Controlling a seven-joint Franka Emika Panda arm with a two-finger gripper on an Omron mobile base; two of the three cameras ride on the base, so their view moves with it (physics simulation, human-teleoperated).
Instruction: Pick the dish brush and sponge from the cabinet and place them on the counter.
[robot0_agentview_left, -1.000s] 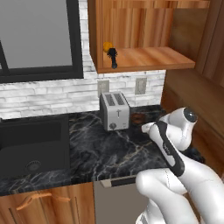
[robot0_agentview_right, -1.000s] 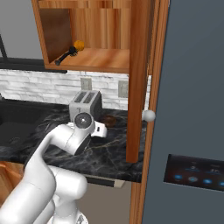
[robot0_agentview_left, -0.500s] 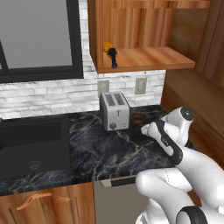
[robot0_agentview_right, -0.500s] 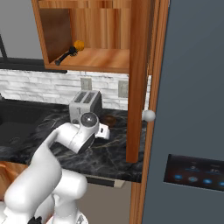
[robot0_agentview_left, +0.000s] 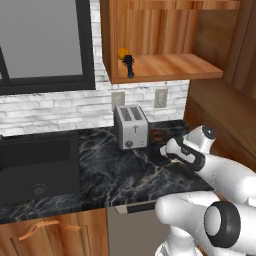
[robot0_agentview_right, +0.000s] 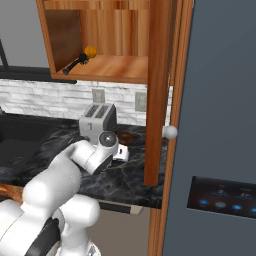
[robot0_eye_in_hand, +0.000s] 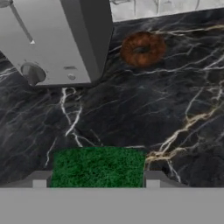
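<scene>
Sink basin (robot0_agentview_left: 35, 170) at far left, then black counter (robot0_agentview_left: 105, 175), toaster (robot0_agentview_left: 131, 127) against the brick wall. Above, open cabinet (robot0_agentview_left: 165, 67): dish brush (robot0_agentview_left: 129, 66) lies on the shelf beside a small orange ball (robot0_agentview_left: 122, 52), untouched. Right of the toaster, brown ring-shaped item (robot0_eye_in_hand: 143, 49) on the counter. Gripper (robot0_eye_in_hand: 97, 180) low over the counter, jaws closed on the sponge (robot0_eye_in_hand: 98, 167), green face up, one fingertip at each side. Sponge looks at or just above the marble; contact can't be confirmed. Risks, as judged: opening too high lets the sponge tumble; drifting forward could nudge the ring or toaster. Later, reaching for the brush may knock the ball off.
</scene>
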